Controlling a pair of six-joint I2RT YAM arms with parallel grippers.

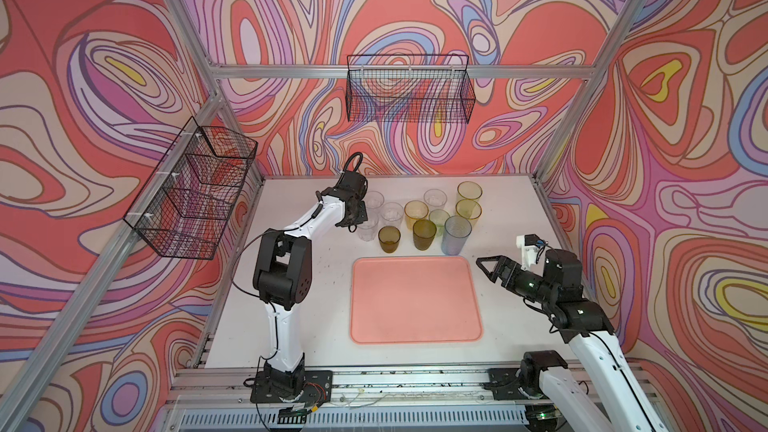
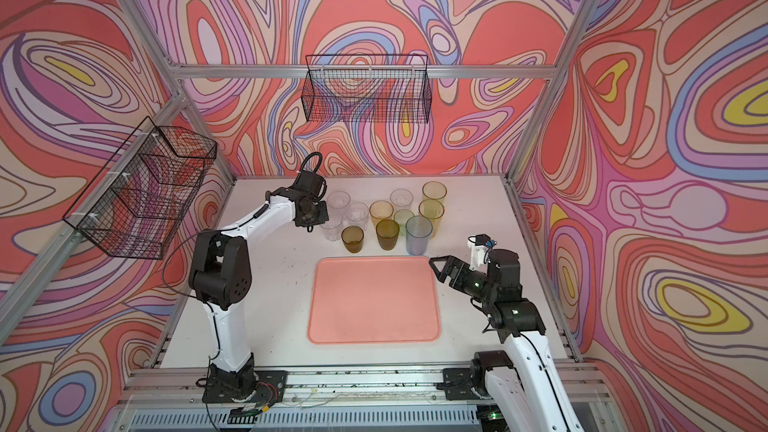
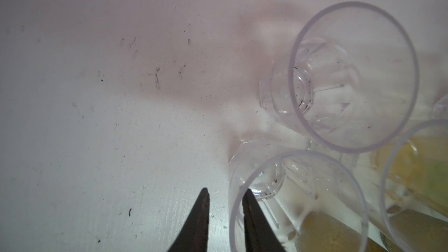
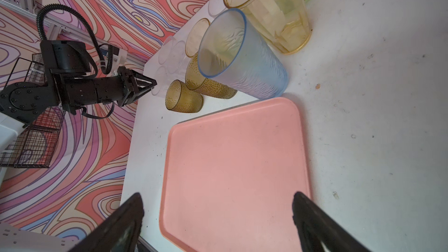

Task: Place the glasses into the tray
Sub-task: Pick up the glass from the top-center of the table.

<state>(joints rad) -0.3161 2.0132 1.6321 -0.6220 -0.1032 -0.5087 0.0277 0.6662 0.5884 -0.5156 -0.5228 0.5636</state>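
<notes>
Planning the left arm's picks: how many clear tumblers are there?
4 clear tumblers: one at the left pincer, one just behind it, one right of both, one apart behind the green tumbler. None looks hidden.

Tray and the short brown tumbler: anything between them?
Nothing; only bare table separates tray from short brown tumbler, seen in both top views.

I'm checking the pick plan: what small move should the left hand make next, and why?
Probably close the left hand fully: its fingers straddle the rim of the nearest clear glass, a gap shows beside the wall, and the tray holds no glass.
</notes>
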